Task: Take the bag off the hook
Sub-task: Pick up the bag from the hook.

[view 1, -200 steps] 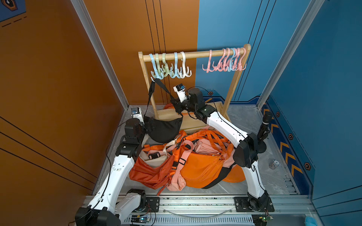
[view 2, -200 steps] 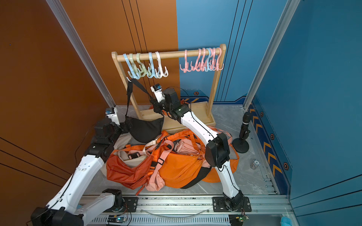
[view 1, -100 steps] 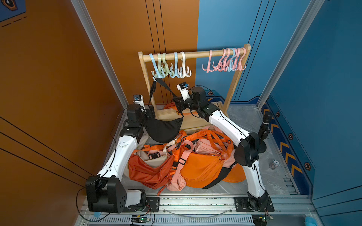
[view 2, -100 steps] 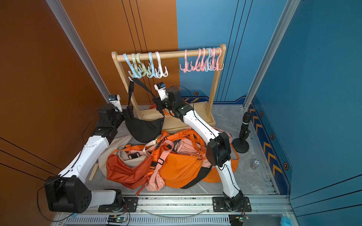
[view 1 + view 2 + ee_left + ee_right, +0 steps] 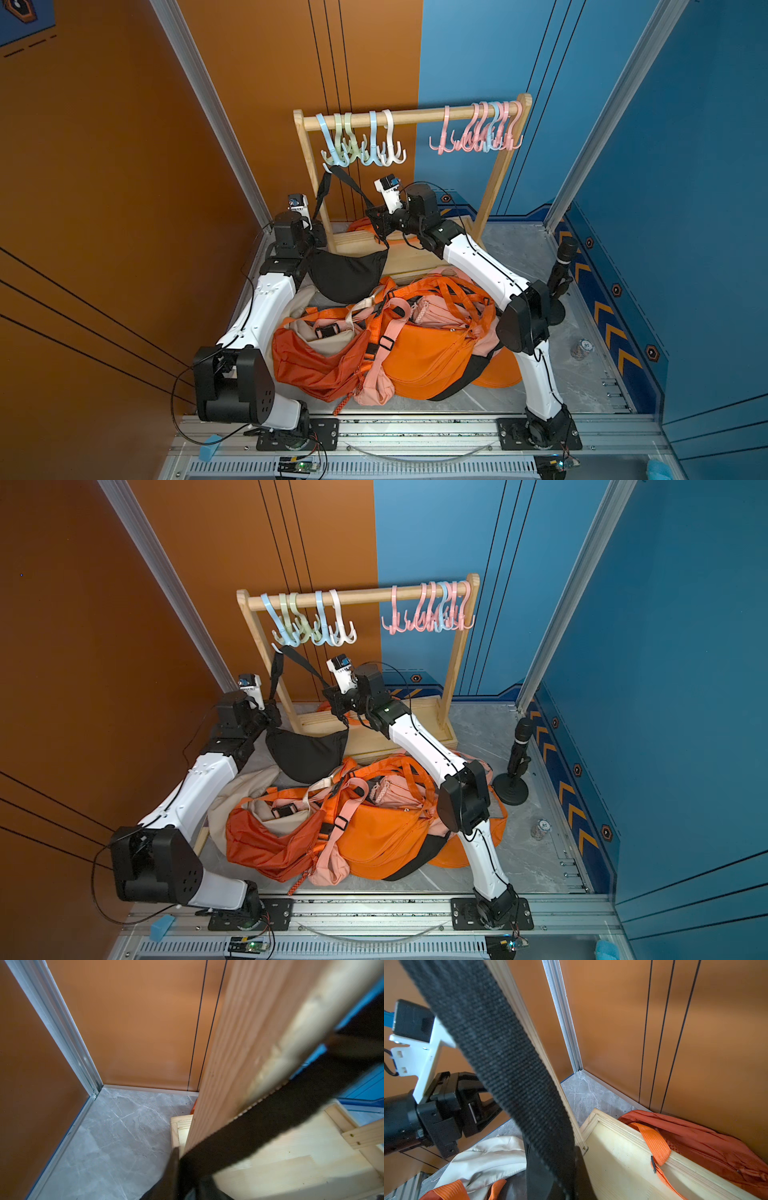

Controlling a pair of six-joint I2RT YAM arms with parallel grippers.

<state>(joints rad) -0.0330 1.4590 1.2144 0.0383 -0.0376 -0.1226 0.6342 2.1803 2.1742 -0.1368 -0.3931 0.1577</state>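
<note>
The black crescent-shaped fabric bag (image 5: 347,274) hangs low in front of the wooden rack (image 5: 415,116), its black webbing strap (image 5: 353,189) looped over the leftmost pale plastic hook (image 5: 331,160) on the rail. The left gripper (image 5: 318,243) sits at the bag's left end and the right gripper (image 5: 378,222) on the strap's right run. Both have their fingers (image 5: 489,1104) closed narrow, and the wrist views suggest each is pinching the webbing. The main risk is pulling outward or downward: the strap would then drag against the hook's upturned prong, sliding the hook along the rail or tipping the light rack. The loop probably needs lifting up and over the prong first. Neighbouring hooks crowd close and could snag the webbing. Uneven pulls from the two arms could also let the strap slip through a pinch. Below, the grey marbled table (image 5: 519,257) is mostly buried under a heap of orange and pink bags (image 5: 428,353), whose loose straps could tangle with the bag. Orange wall panels (image 5: 124,166) and blue wall panels (image 5: 685,166) close the cell in, and a black microphone stand (image 5: 561,266) is at the right.
</note>
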